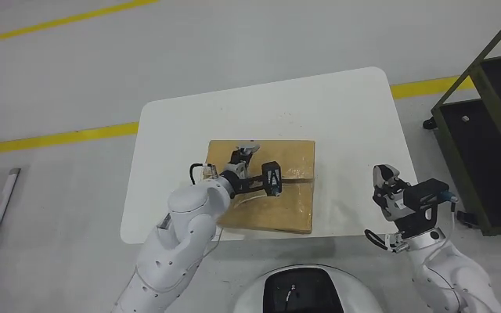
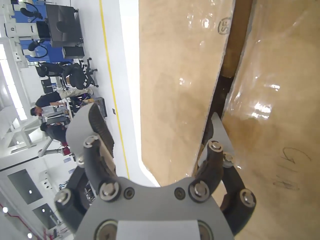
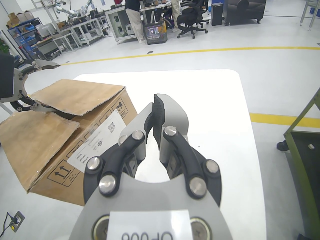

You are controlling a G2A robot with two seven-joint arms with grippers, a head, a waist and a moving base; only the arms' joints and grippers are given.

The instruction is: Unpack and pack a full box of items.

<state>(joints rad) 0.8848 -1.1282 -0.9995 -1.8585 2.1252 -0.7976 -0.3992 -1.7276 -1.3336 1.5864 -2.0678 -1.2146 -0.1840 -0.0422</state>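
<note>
- The right gripper [image 3: 155, 116] is hanging over the near right corner of the bench [image 1: 344, 109]. Its fingers are pressing together on nothing, and it is sitting well apart from the cardboard box [image 1: 290, 211], probably parked so that the other arm has the lid to itself.
- The box is sitting at the middle of the bench, closer to the near edge than the far one. The near flap [image 3: 37, 136] is lying almost flat, and a white shipping label [image 3: 100, 138] is showing on the side wall facing the right arm.
- The left gripper [image 2: 153, 112] is working at the seam between the two top flaps. Its fingers are standing wide apart, one finger [image 2: 216, 131] dipping into the dark slit and the other riding free above the cardboard.
- The far flap [image 3: 77, 94] is lying between those fingers and tilting upward — the lower finger is touching its underside, so this looks like closing in to pinch the flap and start unpacking, not levering.
- What the box is holding is hidden in the slit.
- Beyond the box, bare bench is running to the far edge, giving the flap room to swing over. To the right, bare surface is offering space for unloaded items, while a green trolley [image 1: 470, 149] is standing off the bench on that side — a limit for wide right-arm sweeps.
</note>
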